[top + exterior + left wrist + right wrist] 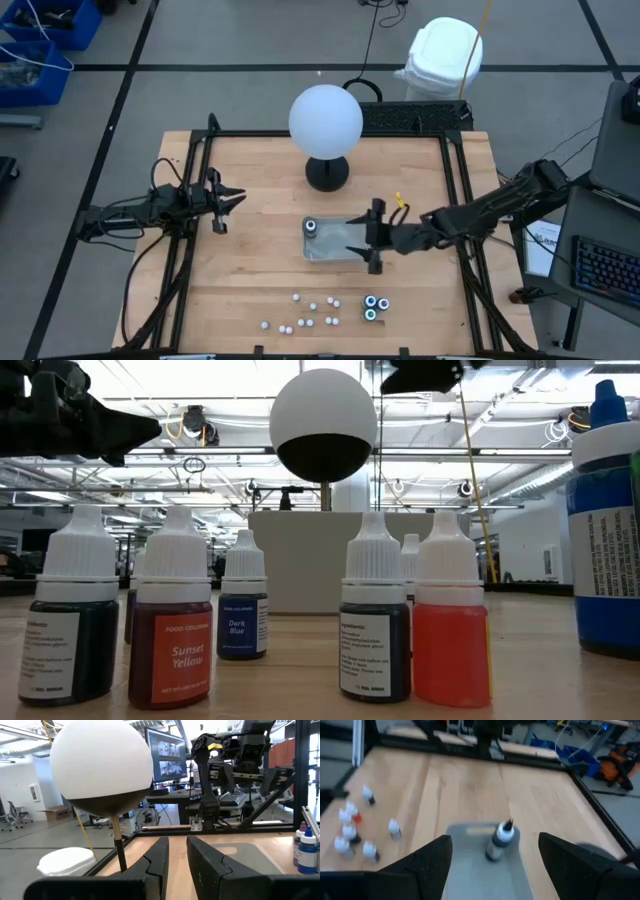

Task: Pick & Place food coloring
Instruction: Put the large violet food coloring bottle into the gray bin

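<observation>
The food coloring bottles stand in a loose cluster (310, 312) on the wood near the table's near edge. Their white caps fill the low view (175, 610). Two or three larger dark bottles (375, 305) stand at the cluster's right. One dark bottle (311, 228) (499, 840) stands upright in the clear tray's (335, 252) far-left corner. My right gripper (366, 243) (492, 862) hovers open over the tray's right part, with the bottle ahead of its fingers. My left gripper (236, 198) (177, 862) waits at the table's left, fingers close together, holding nothing.
A big white globe (325, 118) on a black base (327, 173) stands just beyond the tray toward the far edge. A black frame (330, 133) borders the table. Bare wood lies between the tray and the left gripper. A white bin (443, 55) sits on the floor behind.
</observation>
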